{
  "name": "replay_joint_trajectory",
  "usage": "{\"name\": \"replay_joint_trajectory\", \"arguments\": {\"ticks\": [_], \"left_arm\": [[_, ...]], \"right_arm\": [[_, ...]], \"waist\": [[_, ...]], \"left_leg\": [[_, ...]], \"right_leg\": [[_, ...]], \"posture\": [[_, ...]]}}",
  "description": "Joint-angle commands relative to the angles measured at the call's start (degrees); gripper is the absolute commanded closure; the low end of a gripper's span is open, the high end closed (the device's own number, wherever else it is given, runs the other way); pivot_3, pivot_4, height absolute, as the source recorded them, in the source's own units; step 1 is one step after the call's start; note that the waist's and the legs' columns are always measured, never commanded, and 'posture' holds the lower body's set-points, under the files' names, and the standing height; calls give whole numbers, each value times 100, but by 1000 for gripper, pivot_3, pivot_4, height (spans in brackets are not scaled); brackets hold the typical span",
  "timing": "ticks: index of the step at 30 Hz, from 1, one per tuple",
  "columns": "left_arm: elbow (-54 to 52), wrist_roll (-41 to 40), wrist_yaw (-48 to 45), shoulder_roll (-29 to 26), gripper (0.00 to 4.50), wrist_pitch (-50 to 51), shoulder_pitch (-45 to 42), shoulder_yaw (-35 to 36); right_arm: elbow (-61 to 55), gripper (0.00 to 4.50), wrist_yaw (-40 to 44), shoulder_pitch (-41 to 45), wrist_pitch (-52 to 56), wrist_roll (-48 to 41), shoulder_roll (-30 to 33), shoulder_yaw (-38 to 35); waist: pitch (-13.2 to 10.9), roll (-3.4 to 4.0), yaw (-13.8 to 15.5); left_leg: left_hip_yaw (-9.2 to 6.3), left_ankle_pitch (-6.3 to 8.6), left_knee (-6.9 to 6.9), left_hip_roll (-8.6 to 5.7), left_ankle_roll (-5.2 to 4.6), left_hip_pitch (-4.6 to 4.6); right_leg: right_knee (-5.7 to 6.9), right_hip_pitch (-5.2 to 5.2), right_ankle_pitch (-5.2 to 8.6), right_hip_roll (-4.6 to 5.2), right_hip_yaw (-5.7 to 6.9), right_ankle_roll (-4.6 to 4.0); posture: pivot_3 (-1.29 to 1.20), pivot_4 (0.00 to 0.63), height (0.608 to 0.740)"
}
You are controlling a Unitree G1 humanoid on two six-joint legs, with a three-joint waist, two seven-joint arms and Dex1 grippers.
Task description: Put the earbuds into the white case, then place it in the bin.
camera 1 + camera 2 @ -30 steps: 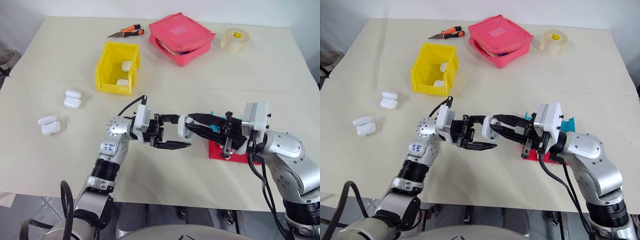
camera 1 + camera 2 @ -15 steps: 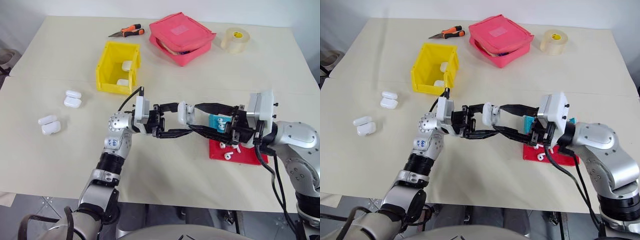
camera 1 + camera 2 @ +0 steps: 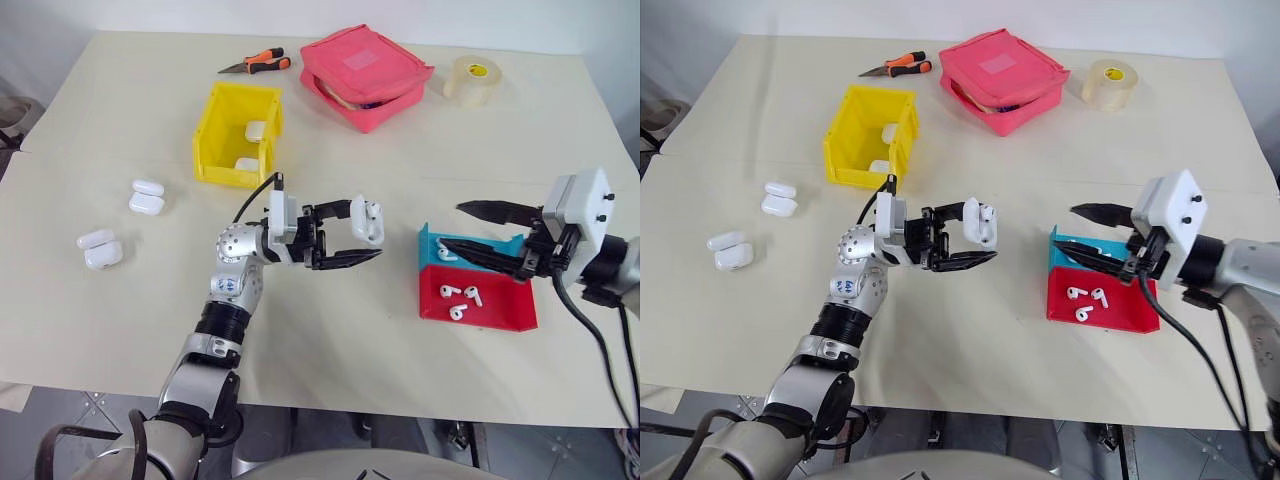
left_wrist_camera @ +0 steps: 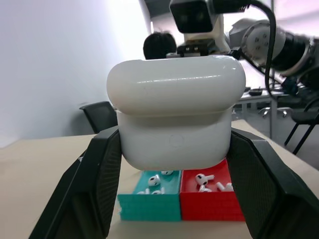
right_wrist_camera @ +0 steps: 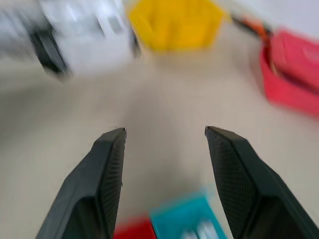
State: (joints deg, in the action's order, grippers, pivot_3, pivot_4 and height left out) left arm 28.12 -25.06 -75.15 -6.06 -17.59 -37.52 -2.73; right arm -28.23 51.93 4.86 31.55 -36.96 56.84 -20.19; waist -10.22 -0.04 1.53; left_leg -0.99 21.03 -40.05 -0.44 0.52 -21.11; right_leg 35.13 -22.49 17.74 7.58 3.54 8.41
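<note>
My left gripper [image 3: 367,231] is shut on the white case [image 3: 367,220], holding it in the air over the table's middle. In the left wrist view the case [image 4: 175,119] sits between both fingers with its lid open. My right gripper [image 3: 452,225] hangs open and empty to the right, above the teal tray [image 3: 428,250], apart from the case. Earbuds [image 3: 460,297] lie loose in the red tray [image 3: 500,315], and more lie in the teal one. The yellow bin [image 3: 228,172] stands at the back left with two white cases inside.
Two spare white cases [image 3: 147,197] [image 3: 100,250] lie open at the left. A pink zip pouch [image 3: 365,75], a tape roll [image 3: 472,80] and orange-handled pliers [image 3: 255,65] sit along the far edge.
My right gripper has let go at the case, opened wider and swung away to the right over the trays. The left gripper keeps the case and has barely moved.
</note>
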Motion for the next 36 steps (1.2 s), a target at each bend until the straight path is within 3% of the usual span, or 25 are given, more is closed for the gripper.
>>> {"name": "replay_joint_trajectory", "arguments": {"ticks": [1, 13, 24, 29, 36], "left_arm": [[-40, 11, 48, -50, 1718, -123, -35, 86], [-291, 36, 181, -40, 1718, -64, 135, 30], [-377, 31, 263, -65, 1718, -40, 168, 29], [-411, 25, 286, -106, 1718, -22, 166, 43], [-480, 44, 377, -110, 1718, 1, 179, 33]], "right_arm": [[77, 1858, 146, -382, 10, 219, 203, -593], [142, 1858, 745, -2461, 165, 654, -60, -2522], [254, 1858, 919, -3133, 83, 752, -275, -3064], [305, 1858, 1014, -2902, 21, 670, -98, -3009], [846, 1858, 676, -1020, 209, 703, 535, -1331]], "waist": [[-1, -1, -1], [-1, -2, 13], [-1, -2, 1], [-1, -1, 1], [0, 0, -24]], "left_leg": [[-1, 0, 0, 1, 0, 0], [2, -1, 0, -1, -2, 1], [3, -1, 0, 0, -2, 6], [3, -1, 0, 0, -2, 5], [5, -2, 1, 6, 0, 14]], "right_leg": [[0, 0, 0, -1, 1, 0], [0, 2, -2, 0, -2, 4], [2, 2, -2, -1, -5, 4], [1, 3, -2, -1, -5, 4], [3, 4, -4, -4, -8, 6]], "posture": [[0, 150, 740], [0, 150, 740], [0, 150, 740], [0, 150, 740], [0, 150, 740]]}}
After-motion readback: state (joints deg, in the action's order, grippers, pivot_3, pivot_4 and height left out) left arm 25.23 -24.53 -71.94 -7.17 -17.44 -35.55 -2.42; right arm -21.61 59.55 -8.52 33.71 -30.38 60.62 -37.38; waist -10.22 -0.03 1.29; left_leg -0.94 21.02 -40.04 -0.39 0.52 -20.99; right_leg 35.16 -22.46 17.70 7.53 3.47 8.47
